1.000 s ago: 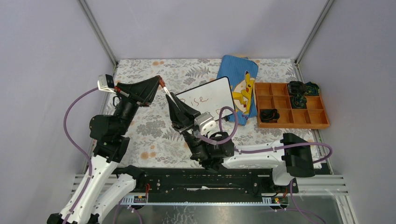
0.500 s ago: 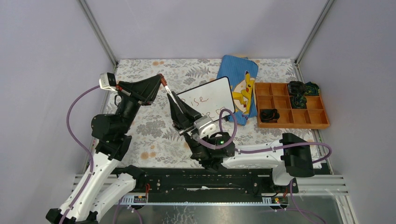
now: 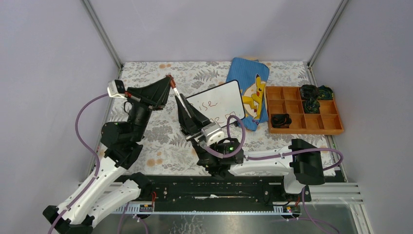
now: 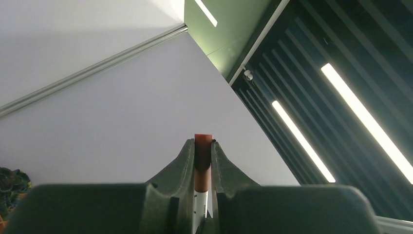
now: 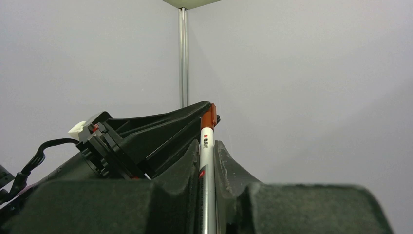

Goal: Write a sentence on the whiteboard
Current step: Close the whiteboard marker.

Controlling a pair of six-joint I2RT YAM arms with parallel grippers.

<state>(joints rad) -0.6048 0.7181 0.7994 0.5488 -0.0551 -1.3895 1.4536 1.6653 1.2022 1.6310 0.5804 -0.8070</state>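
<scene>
**Two claws, one marker**

One floral surface (image 3: 160,141) carries one whiteboard (image 3: 221,100) near its middle, its right edge over one blue pouch (image 3: 248,73), with one wooden tray (image 3: 311,124) further right. Two lines of red writing mark the board. My left claw (image 4: 203,144) pinches the red cap (image 4: 203,146) — my right claw (image 5: 207,146) clamps the barrel of the one marker (image 5: 206,161).

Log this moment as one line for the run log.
left gripper: shut on marker cap | right gripper: shut on marker | marker cap: on marker's end | whiteboard: red writing on it, untouched
</scene>
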